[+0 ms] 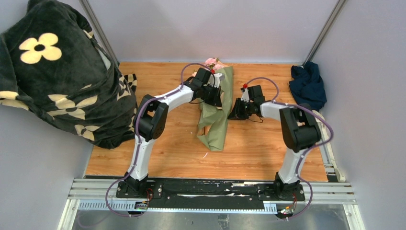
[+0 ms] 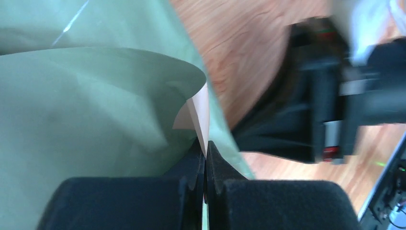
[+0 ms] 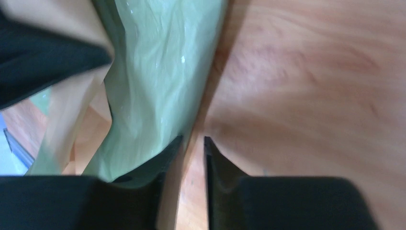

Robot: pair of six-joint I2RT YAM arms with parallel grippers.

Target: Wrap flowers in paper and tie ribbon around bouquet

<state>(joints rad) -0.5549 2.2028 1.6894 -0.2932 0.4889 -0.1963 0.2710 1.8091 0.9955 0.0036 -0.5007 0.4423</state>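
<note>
Left wrist: left claw [image 2: 206, 152] pinches paper [image 2: 95, 105] (tan edge).

You'll see a black blanket with cream flower prints [image 1: 57, 81] heaped at ten o'clock, spilling onto the wooden table [image 1: 182, 153]; a crumpled navy cloth [image 1: 307, 84] lies at two o'clock.

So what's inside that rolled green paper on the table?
Only the pink blooms show, poking out of the far end of the paper. The stems are covered by the wrap, so how far down they reach cannot be seen.
</note>
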